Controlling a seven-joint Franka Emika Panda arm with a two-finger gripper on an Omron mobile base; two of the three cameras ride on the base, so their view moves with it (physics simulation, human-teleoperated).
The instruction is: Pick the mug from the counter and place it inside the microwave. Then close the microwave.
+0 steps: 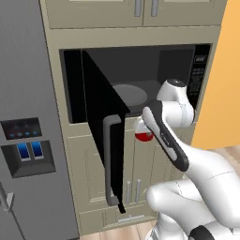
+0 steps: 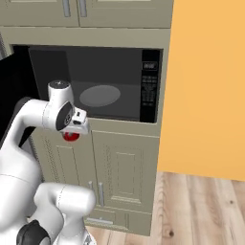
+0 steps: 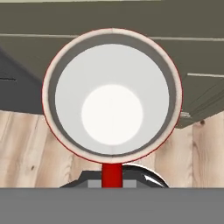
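The hand [image 2: 72, 130] is gripping the mug [image 1: 143, 132] — carrying it in the air just below the microwave [image 1: 140, 79], in front of the cabinet doors [image 2: 119, 167]. The microwave door [image 1: 101, 126] is standing wide open — turntable [image 2: 99, 95] showing.

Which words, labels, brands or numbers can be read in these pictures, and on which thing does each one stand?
None can be read.
Microwave button panel: light marks in rows, too small and blurred to read.
Fridge dispenser panel: small blue marks, no legible text.
Mug, held at the gripper: plain, no print visible.
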